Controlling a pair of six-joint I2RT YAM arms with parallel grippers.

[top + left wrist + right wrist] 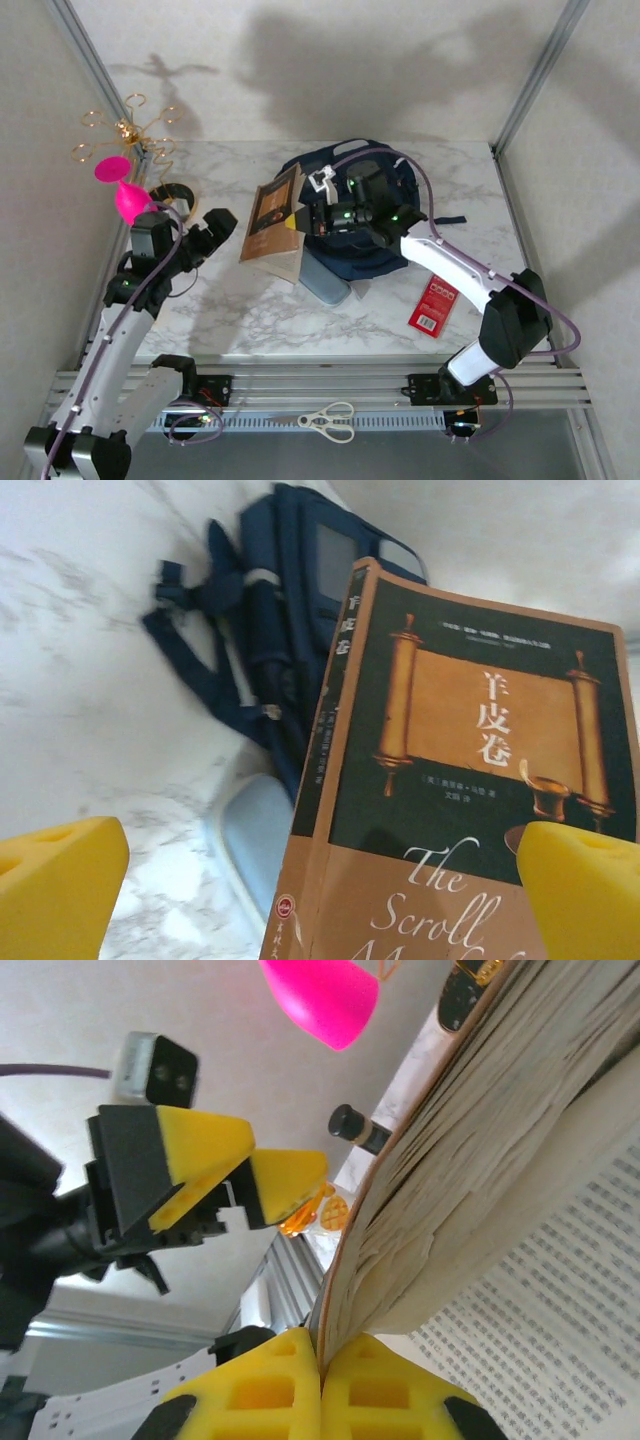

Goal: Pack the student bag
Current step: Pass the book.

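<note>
The left gripper (217,227) hung, jaws wide apart, beside the brown paperback book (272,212). The right gripper (322,1372) pinched its edge, above the large navy-blue fabric student bag (372,262) lying mid-table.

The top view is bright and soft, lit from the near side: my 2 arms throw a broad, fuzzy shadow on the back wall (330,60), and the gold wire stand (125,135) casts a thin one there too. The marble table (250,320) looks pale, nearly washed out. From my left wrist the book (480,730) cover reads sharp while my yellow fingertips (55,880) blur. From my right wrist the pink funnel (325,995) glows oversaturated.
</note>
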